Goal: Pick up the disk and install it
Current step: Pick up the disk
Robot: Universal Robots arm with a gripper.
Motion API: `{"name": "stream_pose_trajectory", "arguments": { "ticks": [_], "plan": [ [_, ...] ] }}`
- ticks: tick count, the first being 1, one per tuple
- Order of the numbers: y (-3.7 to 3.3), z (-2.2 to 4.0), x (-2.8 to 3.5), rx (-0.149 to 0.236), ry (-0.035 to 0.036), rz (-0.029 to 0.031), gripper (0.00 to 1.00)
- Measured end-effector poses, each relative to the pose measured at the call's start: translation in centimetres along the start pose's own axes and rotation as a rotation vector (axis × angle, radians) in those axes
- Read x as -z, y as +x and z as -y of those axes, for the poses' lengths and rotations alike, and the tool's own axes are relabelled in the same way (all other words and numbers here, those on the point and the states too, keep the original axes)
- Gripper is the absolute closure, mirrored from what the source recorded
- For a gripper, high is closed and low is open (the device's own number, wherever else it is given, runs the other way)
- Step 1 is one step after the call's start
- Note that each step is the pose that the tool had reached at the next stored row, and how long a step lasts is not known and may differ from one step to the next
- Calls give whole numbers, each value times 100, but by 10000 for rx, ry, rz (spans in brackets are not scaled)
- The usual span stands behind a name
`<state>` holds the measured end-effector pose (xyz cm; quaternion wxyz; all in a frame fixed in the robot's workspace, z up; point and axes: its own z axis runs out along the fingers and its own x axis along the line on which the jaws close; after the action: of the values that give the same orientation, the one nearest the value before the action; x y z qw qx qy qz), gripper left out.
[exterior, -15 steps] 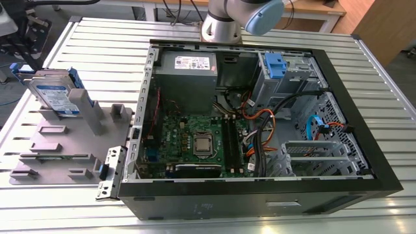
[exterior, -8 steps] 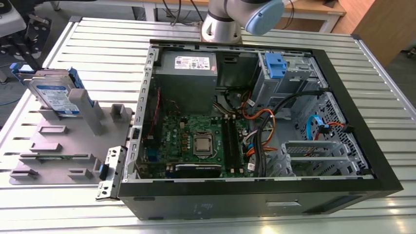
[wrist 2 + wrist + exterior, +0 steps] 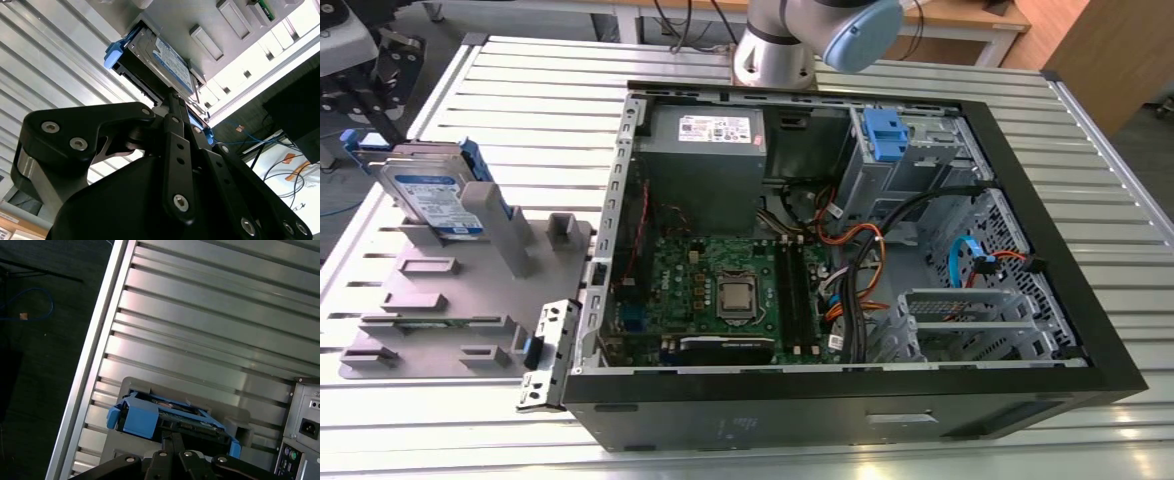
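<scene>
At the upper left of the exterior view the gripper point(image 3: 380, 110) hangs just above the disk point(image 3: 430, 195). The disk stands on end, leaning against the tall post point(image 3: 500, 225) of a grey holder plate point(image 3: 440, 300) on the slatted metal table point(image 3: 547, 90). In both wrist views the fingers point(image 3: 176, 150) lie drawn together with nothing between them, their tips close to the disk's upper end. The disk has not been taken. It looks rigid and dense for its size, so it should not flex in a grip. Its bare metal faces are probably slick, and a drive of this kind likely tolerates knocks badly. The blue side rails point(image 3: 142, 417) or the two narrow long edges seem the safest places to hold it, rather than the labelled face. From centre to right the open computer case point(image 3: 854, 410) lies on its side with its board exposed. A blue-fronted drive bay point(image 3: 883, 135) sits in its upper right corner, well apart from the disk.
</scene>
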<state>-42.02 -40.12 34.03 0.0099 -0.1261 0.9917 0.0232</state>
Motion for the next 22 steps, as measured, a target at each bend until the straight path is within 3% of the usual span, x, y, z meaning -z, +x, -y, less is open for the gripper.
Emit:
{"name": "stream_pose_trajectory", "arguments": {
  "ticks": [7,12,22],
  "plan": [
    [0,0,0,5,0,0,89],
    [0,0,0,323,-8,-13,89],
    [0,0,0,325,0,13,89]
  ]
}}
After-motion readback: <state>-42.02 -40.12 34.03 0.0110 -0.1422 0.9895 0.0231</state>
